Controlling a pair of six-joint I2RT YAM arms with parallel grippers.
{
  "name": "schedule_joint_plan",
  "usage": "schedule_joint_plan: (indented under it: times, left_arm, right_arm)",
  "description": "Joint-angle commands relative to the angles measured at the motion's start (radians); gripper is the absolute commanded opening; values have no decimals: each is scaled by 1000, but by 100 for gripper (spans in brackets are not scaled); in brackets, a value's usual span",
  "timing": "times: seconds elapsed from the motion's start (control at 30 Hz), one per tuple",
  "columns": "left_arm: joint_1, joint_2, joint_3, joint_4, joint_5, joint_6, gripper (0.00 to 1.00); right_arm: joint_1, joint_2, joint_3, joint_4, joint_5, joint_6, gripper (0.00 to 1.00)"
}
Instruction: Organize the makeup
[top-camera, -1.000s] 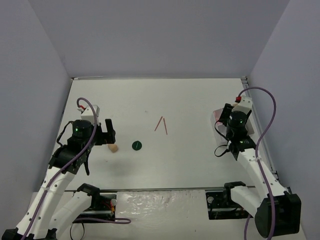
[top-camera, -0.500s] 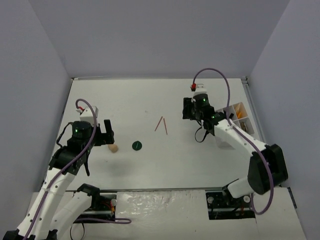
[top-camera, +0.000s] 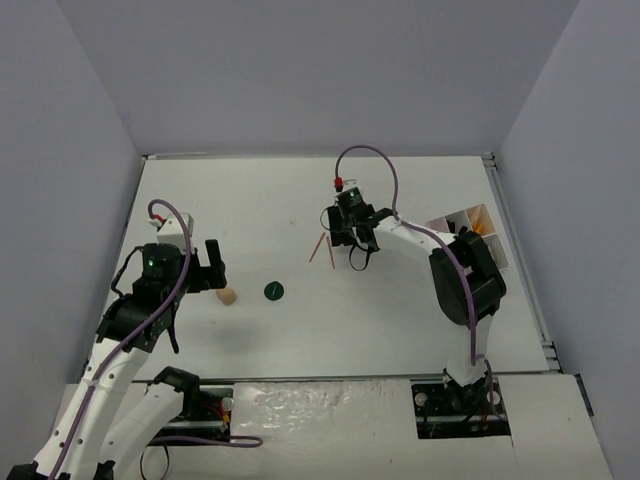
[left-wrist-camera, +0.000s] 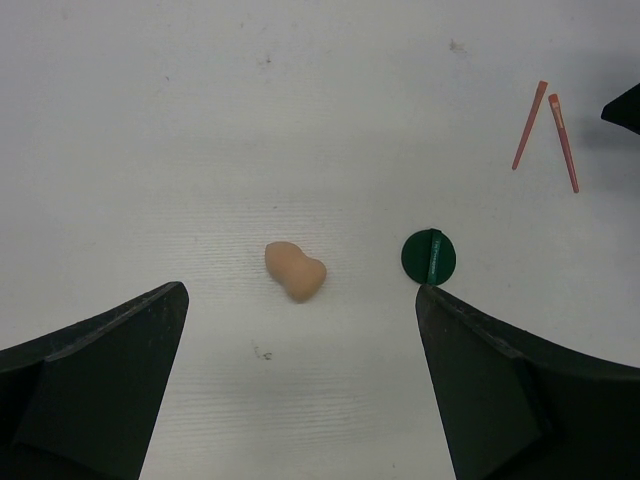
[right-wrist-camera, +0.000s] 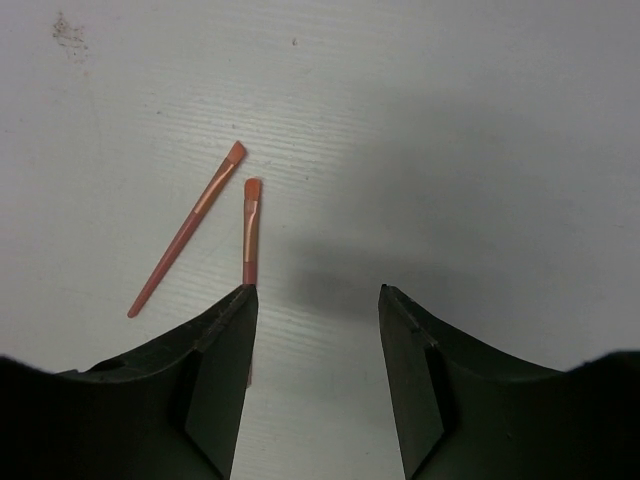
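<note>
A beige sponge (top-camera: 228, 296) lies on the table in front of my left gripper (top-camera: 214, 266), which is open and empty above it. In the left wrist view the sponge (left-wrist-camera: 295, 270) lies between the open fingers of the left gripper (left-wrist-camera: 300, 300). A dark-green disc (top-camera: 274, 290) lies right of the sponge and shows in the left wrist view too (left-wrist-camera: 430, 256). Two pink sticks (top-camera: 322, 250) lie mid-table. My right gripper (top-camera: 346, 244) is open and empty just right of them. In the right wrist view the right gripper (right-wrist-camera: 317, 290) is low, and its left finger hides part of one stick (right-wrist-camera: 250, 225).
A white compartment tray (top-camera: 440, 224) with orange items inside stands at the right, partly behind my right arm. Grey walls close off the table on three sides. The two sticks also show at the top right of the left wrist view (left-wrist-camera: 530, 125).
My right arm has swung left from the tray at the right to just beside the two pink sticks. My left arm has hardly moved.
</note>
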Motion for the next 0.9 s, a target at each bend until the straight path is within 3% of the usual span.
schedule_joint_plan:
  times: [0.0,0.87]
  left_arm:
    - [14,19,24,28,-10,-5,97]
    - [29,35,20,35,29,-5,97]
  right_arm:
    - [30,49,106,13,24,23,45]
    - [96,173,164,-60,107,40,25]
